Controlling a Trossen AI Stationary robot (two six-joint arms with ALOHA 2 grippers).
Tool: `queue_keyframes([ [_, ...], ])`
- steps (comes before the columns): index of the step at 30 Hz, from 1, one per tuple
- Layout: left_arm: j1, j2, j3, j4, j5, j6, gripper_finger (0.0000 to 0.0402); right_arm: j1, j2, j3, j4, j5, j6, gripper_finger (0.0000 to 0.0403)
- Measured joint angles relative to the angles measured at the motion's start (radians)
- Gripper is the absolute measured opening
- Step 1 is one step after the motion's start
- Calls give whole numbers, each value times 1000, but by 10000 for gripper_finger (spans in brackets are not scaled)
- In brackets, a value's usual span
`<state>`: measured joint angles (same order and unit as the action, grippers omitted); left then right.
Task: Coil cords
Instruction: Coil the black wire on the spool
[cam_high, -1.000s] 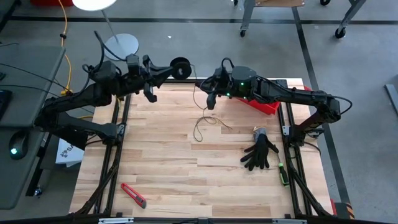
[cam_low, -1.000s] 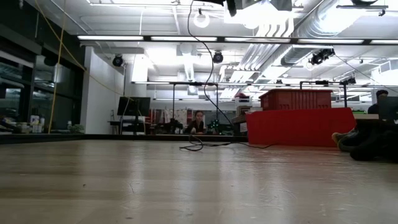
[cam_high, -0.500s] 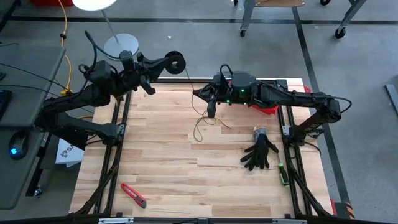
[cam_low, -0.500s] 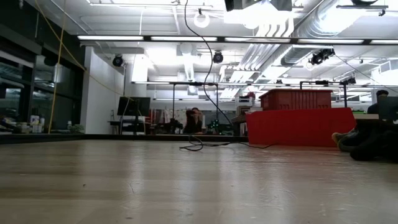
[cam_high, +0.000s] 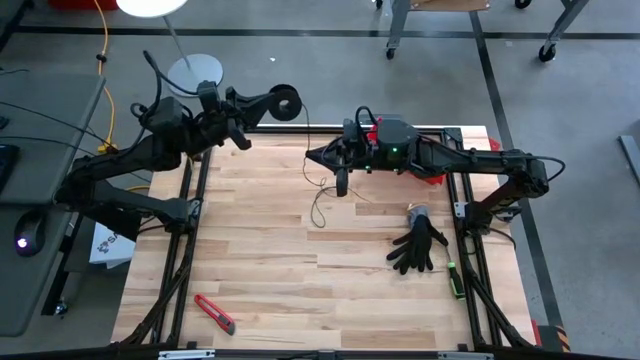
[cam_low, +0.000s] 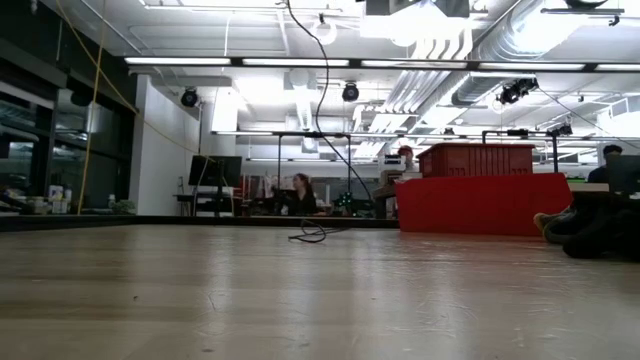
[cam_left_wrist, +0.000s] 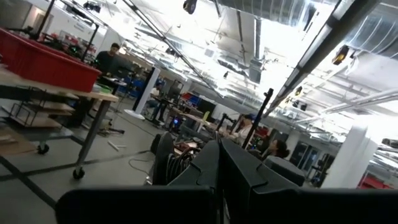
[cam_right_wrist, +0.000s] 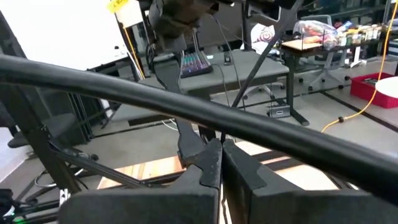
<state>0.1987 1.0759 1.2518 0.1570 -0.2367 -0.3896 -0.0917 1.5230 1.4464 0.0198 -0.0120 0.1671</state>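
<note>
Cord (cam_high: 318, 205) loops on table (cam_high: 300, 290), black glove (cam_high: 418, 247) near, red cutter (cam_high: 214, 314) well apart

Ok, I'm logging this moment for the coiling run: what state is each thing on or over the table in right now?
spool: held up past the table's far edge by the left pincer, shut on it
cord: partly loose, loops on the table
right pincer: shut, over the cord
black glove: lying flat
red box cutter: lying near the front edge
red bin: under the right arm

Open table centre, apparently; cord (cam_high: 322, 200), black glove (cam_high: 418, 246) alongside.
</note>
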Motion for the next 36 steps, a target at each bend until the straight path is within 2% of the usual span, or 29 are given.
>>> queue_keyframes([
  [36,0,24,0,0,36,24,3,-6,0,0,-15,11,-10,0],
])
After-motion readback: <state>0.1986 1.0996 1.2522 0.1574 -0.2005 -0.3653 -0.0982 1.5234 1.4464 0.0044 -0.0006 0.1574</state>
